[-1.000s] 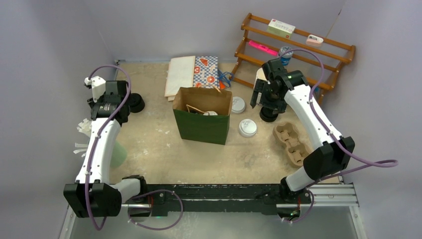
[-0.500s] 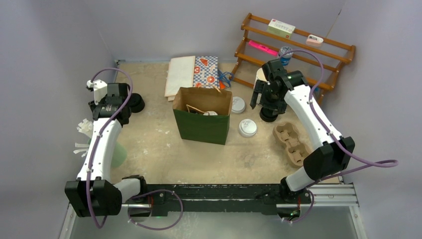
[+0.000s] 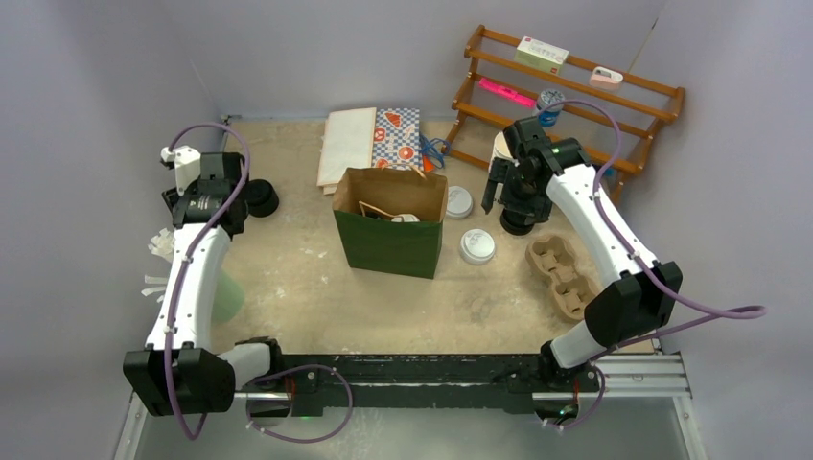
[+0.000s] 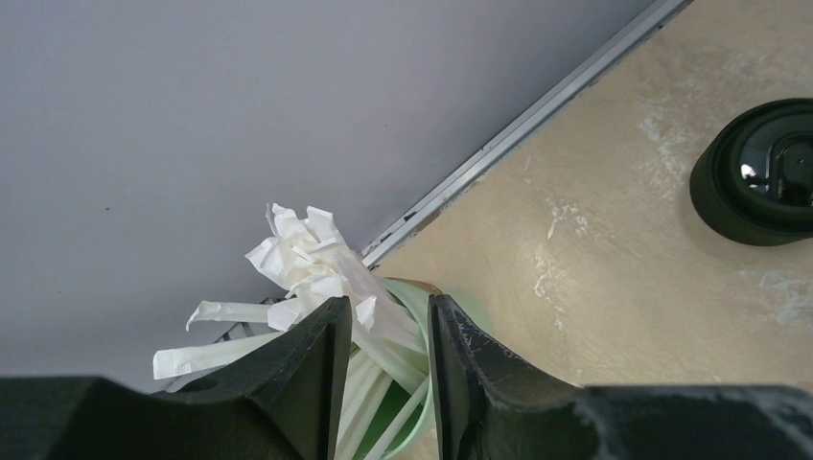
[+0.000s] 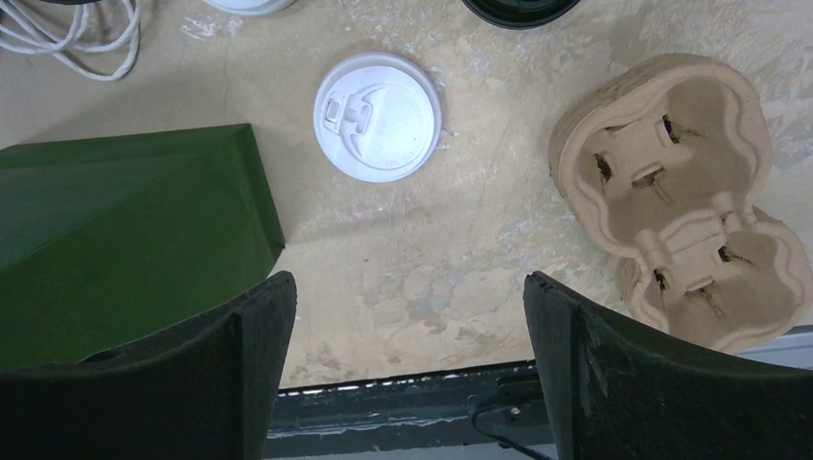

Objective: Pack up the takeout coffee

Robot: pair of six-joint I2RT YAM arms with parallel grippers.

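The paper bag (image 3: pixel 388 247) looks matt, the pulp carrier (image 5: pixel 685 203) rough, the plastic lid (image 5: pixel 377 116) smooth, the wooden rack (image 3: pixel 676 103) glossy.

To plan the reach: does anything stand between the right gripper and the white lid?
Nothing visible does. The right gripper hangs open over bare table; the lid lies free between green bag and cardboard carrier.

My table (image 3: pixel 307 283) is carrying a green paper bag (image 3: pixel 388 247), a white lid (image 3: pixel 476 246), a cardboard cup carrier (image 3: pixel 564 273), a wooden rack (image 3: pixel 640 84) and a straw cup (image 3: pixel 228 299).

the green bag (image 5: pixel 125 230) is cut off at the left edge.
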